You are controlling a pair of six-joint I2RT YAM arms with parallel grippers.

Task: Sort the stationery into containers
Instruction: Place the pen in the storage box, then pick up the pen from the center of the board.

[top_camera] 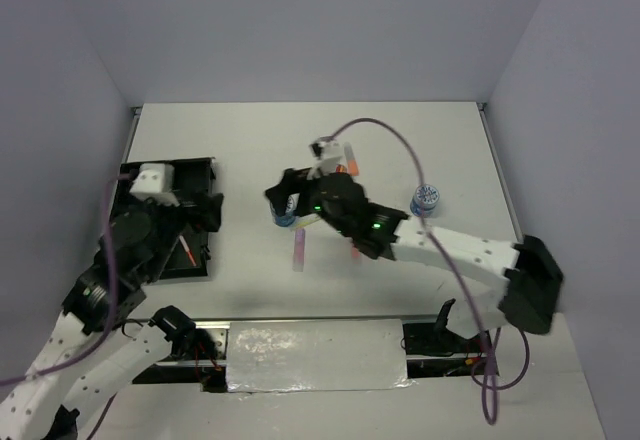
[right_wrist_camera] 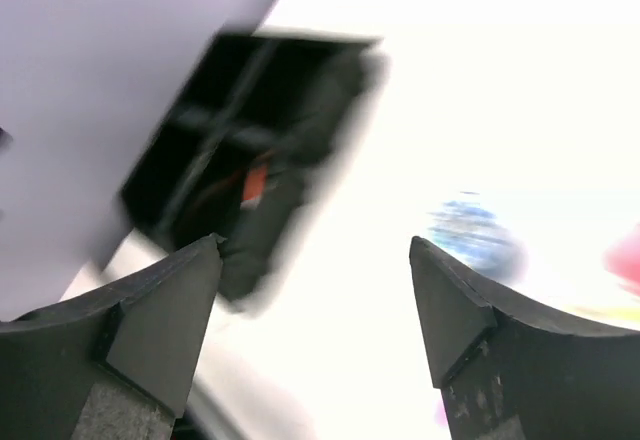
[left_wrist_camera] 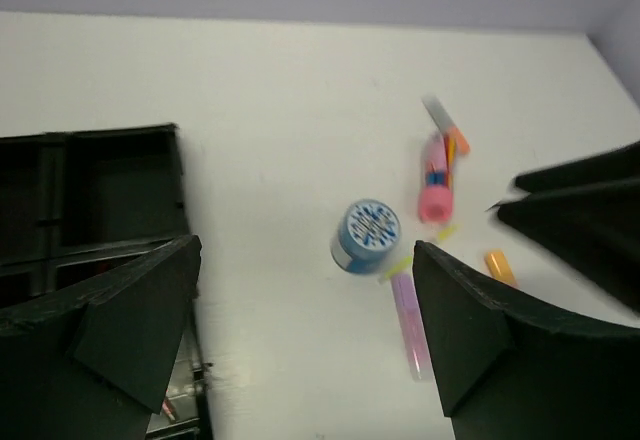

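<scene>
Starting at the near edge: a strip of silver tape lies across the table lip between the two arm bases.

Left side: the left gripper hangs over the black tray. Its fingers are spread wide with nothing between them. An orange pen lies in the tray's near-right part; I cannot tell which compartment.

Centre, loose stationery on the table:
- Lilac stick is nearest and lies flat.
- Orange stick lies just right of it, partly under the right arm in the top view.
- Roll, blue-white patterned, stands on end just beyond the lilac stick. Thin yellow bits lie beside it, too small to name.
- Highlighter, pink, lies farther back with thin orange items against it. That cluster is too cramped to tell apart.

The right gripper reaches in from the right to a spot just beside the roll. Its fingers are parted and the gap is empty. The wrist view is blurred. It shows the roll as a smear off the right finger and the tray beyond.

Far right: the second roll stands alone past the right forearm, well apart from the cluster.
</scene>
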